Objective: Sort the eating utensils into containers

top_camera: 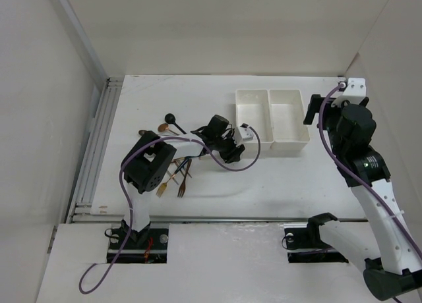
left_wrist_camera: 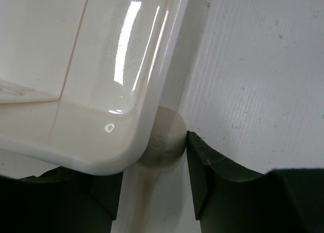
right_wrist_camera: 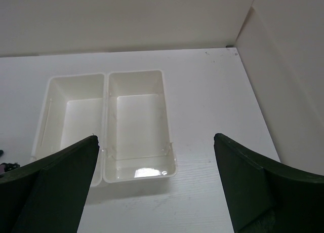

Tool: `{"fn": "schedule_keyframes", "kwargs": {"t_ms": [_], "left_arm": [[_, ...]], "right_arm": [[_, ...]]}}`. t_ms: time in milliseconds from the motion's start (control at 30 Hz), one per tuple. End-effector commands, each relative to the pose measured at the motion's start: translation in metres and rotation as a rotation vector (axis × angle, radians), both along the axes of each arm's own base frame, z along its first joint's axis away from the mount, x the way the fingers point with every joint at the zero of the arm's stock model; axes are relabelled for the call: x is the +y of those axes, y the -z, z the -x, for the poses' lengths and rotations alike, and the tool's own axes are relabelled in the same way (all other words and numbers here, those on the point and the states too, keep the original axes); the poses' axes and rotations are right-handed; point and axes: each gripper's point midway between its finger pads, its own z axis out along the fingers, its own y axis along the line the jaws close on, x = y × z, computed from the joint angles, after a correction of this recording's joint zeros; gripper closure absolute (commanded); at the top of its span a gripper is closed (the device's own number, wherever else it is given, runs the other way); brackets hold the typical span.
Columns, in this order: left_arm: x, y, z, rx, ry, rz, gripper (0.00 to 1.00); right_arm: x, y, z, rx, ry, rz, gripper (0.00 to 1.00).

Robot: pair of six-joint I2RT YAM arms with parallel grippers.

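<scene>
The worktop [top_camera: 297,178] carries empty containers [top_camera: 270,118] far right; other utensils [top_camera: 175,174] lie heaped left. Right jaws: wide, empty. Left jaws: gripping the cream spoon [left_wrist_camera: 162,141] at a container corner. Spoon likely light, rigid, slippery; hold the handle.

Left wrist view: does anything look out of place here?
Yes. The cream spoon, between the fingers of the left gripper, has its bowl tucked against the outside of the bin at its corner, not over the bin's inside.

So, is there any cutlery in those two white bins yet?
No, both white bins show bare floors in the right wrist view, with no utensil inside.
</scene>
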Motion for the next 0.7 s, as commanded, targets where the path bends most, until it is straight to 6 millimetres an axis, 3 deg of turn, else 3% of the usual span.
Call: {"fn": "schedule_keyframes", "kwargs": {"t_ms": [0,233,367,500,600,667], "left_arm": [[0.017,0.023,0.020,0.088,0.002,-0.098,1.00],[0.026,-0.020,0.031,0.187,0.040,-0.042,1.00],[0.045,-0.034,0.045,0.198,0.094,-0.096,1.00],[0.063,-0.058,0.048,0.129,0.120,-0.104,1.00],[0.078,-0.097,0.035,0.066,0.086,-0.042,1.00],[0.081,-0.150,0.015,0.028,0.036,0.085,1.00]], "right_arm": [[-0.004,-0.032,0.011,-0.082,0.005,-0.010,0.00],[0.009,-0.026,0.016,-0.096,-0.076,-0.033,0.00],[0.021,-0.025,0.012,-0.092,-0.126,-0.057,0.00],[0.032,-0.019,0.001,-0.073,-0.172,-0.068,0.00],[0.050,-0.016,-0.010,-0.065,-0.246,-0.095,0.00],[0.067,-0.012,-0.014,-0.049,-0.319,-0.112,0.00]]}}
